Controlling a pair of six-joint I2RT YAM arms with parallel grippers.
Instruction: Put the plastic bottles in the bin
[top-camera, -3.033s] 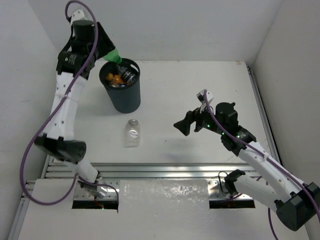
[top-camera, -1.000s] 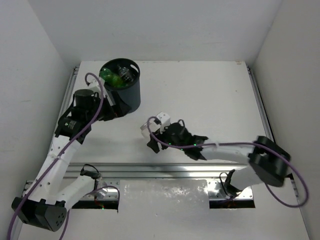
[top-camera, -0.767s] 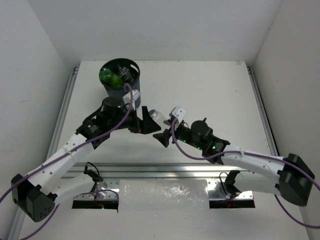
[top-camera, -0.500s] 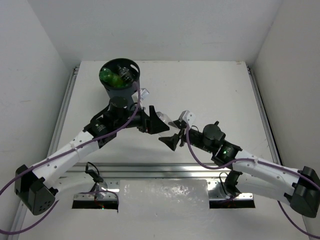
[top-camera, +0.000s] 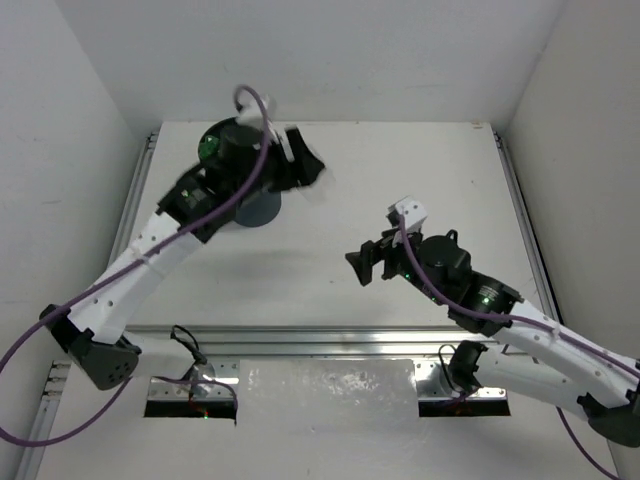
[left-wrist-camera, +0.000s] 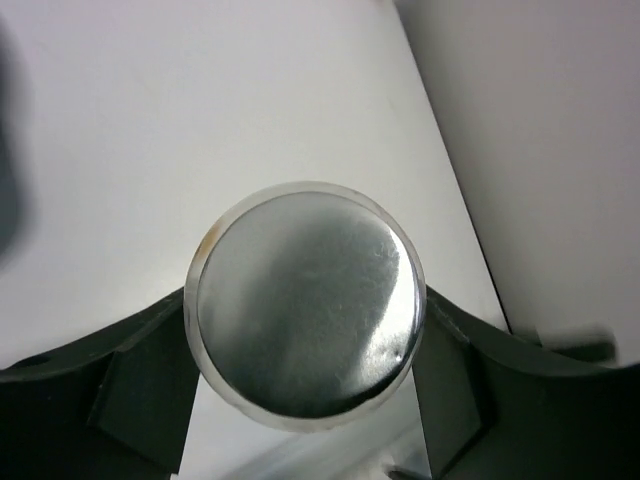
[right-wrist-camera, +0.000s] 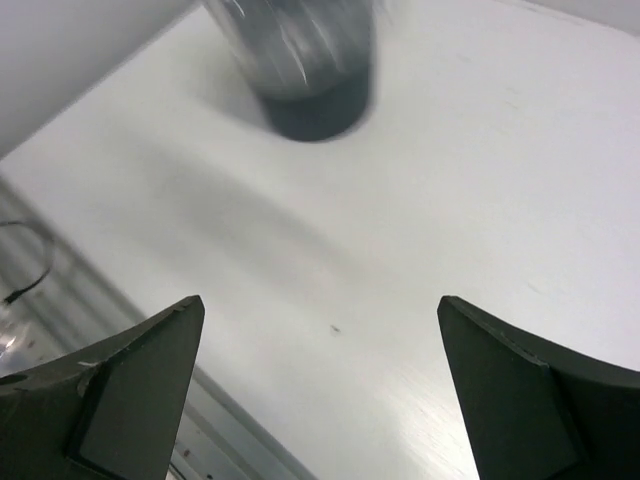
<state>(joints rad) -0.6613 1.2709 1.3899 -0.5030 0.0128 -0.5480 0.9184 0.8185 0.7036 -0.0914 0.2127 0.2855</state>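
Overhead, your left gripper is a blur by the dark round plastic bin; its wrist view shows it clamping a clear plastic bottle. Right gripper gapes empty.

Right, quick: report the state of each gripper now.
Left gripper: shut on the clear round plastic bottle, seen end-on.
Right gripper: open, holding nothing.
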